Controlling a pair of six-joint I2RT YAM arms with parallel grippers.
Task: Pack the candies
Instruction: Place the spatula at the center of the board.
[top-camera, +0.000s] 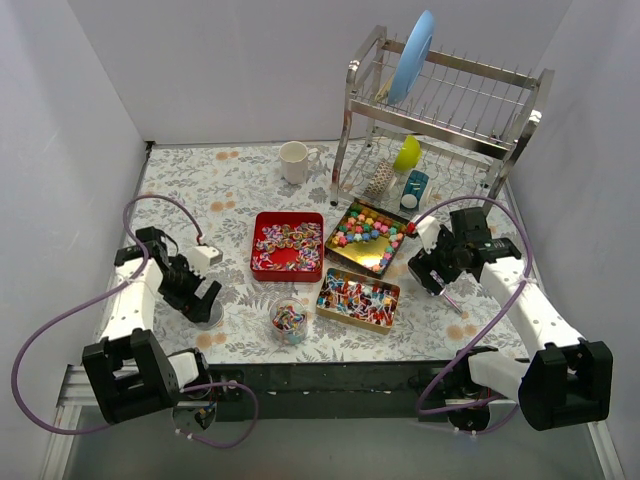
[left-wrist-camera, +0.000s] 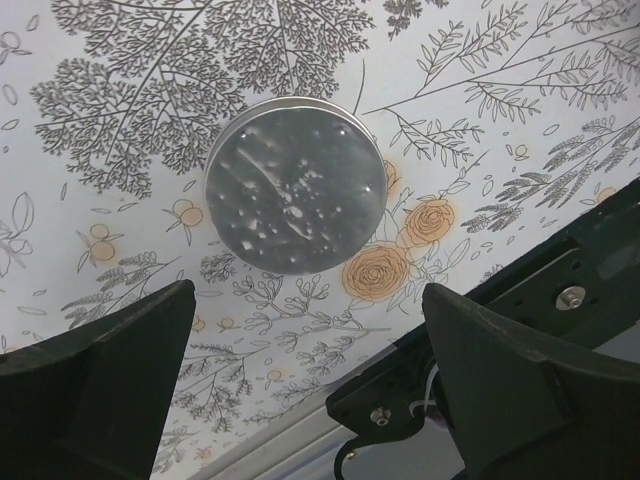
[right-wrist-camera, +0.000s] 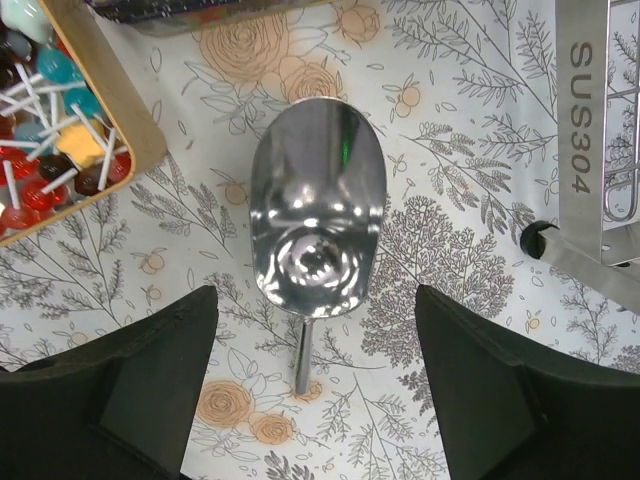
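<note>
The candies fill a red tray (top-camera: 262, 222), a gold tray (top-camera: 345, 258) of pastel lumps and a gold tray (top-camera: 325, 305) of stick sweets; a small glass jar (top-camera: 288, 320) holds some too. My left gripper (top-camera: 205, 298) (left-wrist-camera: 308, 295) hangs open over a round metal lid (left-wrist-camera: 295, 190) lying flat on the table. My right gripper (top-camera: 432, 275) (right-wrist-camera: 312, 300) is open above a shiny metal scoop (right-wrist-camera: 318, 220). The scoop rests on the table with its thin handle (right-wrist-camera: 303, 350) between the fingers, untouched. The stick-sweet tray's corner (right-wrist-camera: 120, 110) shows at the upper left of the right wrist view.
A steel dish rack (top-camera: 440, 110) stands at the back right with a blue plate (top-camera: 412, 57) and a yellow-green bowl (top-camera: 407, 152); its leg (right-wrist-camera: 590, 150) is close to the right gripper. A white mug (top-camera: 294, 161) sits behind the trays. Grey walls enclose the table.
</note>
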